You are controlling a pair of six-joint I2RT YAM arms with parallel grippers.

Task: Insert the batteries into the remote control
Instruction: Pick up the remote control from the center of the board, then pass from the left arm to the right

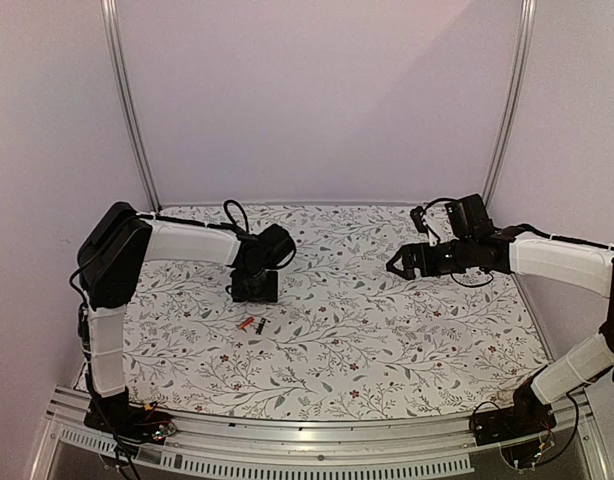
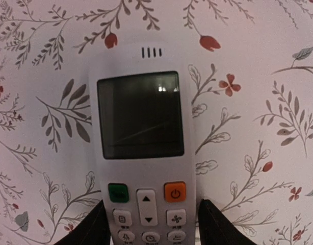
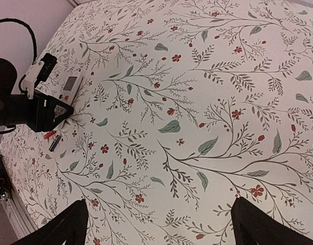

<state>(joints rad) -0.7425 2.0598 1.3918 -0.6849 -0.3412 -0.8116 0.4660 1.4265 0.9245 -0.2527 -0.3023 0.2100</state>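
Fingers [image 2: 90, 229] of the left claw [image 2: 152, 217] are sitting one on each side of the remote control [image 2: 144, 117], down by its buttons. They are looking very close to its sides, but I cannot tell if they are squeezing it. The remote control is lying flat on the bench [image 1: 387, 340], in the left half and nearer the far edge, with its grey window and buttons facing up. I think the claw is there to lift it and turn it over, because its back is facing down, and the batteries probably go in there.

The batteries [image 1: 253, 324] are lying side by side on the bench, just beside the left claw and a bit nearer the near edge. The red battery [image 1: 246, 322] is lying next to the black battery [image 1: 260, 326]. Nothing is touching them.

The right claw [image 1: 399, 264] is hanging in the air over the right half of the bench, with its fingers spread wide and holding nothing. It is well apart from everything, maybe waiting to help.

The left claw is covering the remote control from above, so the top view is not showing it. A black cable [image 1: 234, 212] is looping up by the left arm.
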